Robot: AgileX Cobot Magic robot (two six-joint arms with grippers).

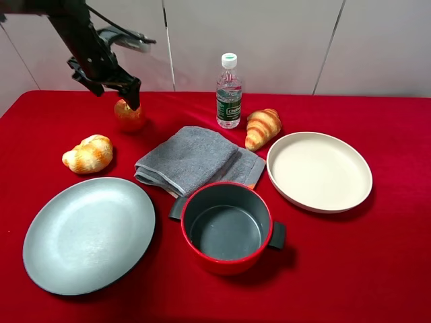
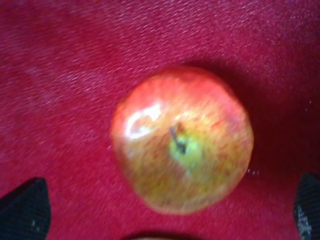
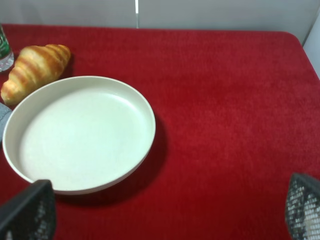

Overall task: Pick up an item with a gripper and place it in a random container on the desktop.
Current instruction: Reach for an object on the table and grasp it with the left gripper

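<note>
On the table [image 1: 377,269], the pot [image 1: 225,264] sits well away from the left gripper [image 1: 132,89], which hangs wide open and empty over the apple [image 2: 182,145] directly beneath it. Closing off-centre could squirt the round fruit sideways.

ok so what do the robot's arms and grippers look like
The left arm is black and blocky, with a black cable looping beside it. The left gripper and right gripper are black-fingered with a dotted, mesh-like texture.
</note>
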